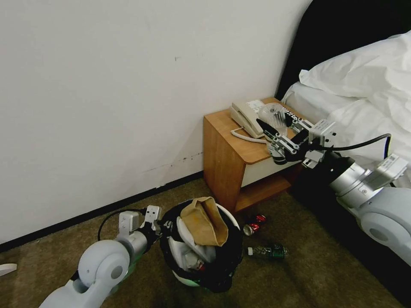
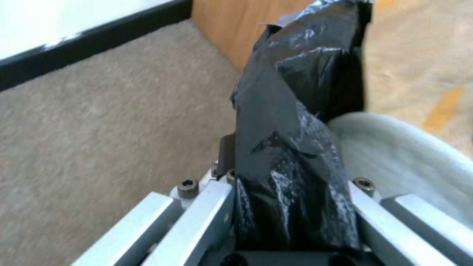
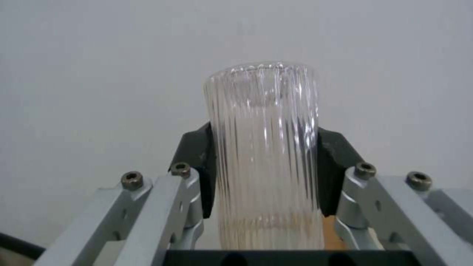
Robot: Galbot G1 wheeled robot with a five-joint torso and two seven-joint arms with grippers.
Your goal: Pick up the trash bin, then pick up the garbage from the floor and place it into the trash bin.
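Pinching trash bin (image 1: 222, 273) rim between left fingers (image 2: 224, 159); right fingers (image 3: 197, 147) clamped around ribbed clear bottle (image 3: 266, 147).

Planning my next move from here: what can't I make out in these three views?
- Lower trash bin contents, head view: hidden under the brown paper bag and white items.
- Left gripper contact with the bin's wall, left wrist view: the black bag liner covers it.
- Bottle label, head view: too small to read.
- Capped end of the ribbed clear bottle held by the right gripper, right wrist view: cut off.
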